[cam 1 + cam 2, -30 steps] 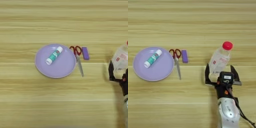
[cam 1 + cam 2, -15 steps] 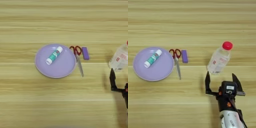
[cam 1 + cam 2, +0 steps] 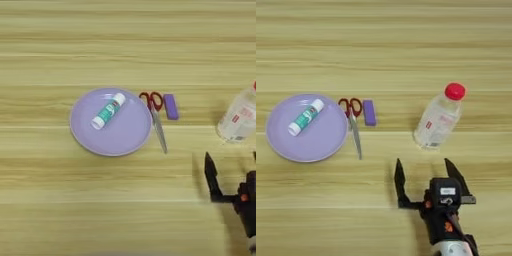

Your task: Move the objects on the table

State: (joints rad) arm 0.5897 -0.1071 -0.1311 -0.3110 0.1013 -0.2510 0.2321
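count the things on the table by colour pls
Purple or lilac: 2, the plate and the block
White and teal: 1, the glue stick
Red-handled: 1, the scissors
Clear with a red cap: 1, the bottle
Total: 5

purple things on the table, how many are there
2. The round lilac plate sits at the left with the glue stick lying on it. The small purple block lies just right of the scissors. Nothing looks hidden.
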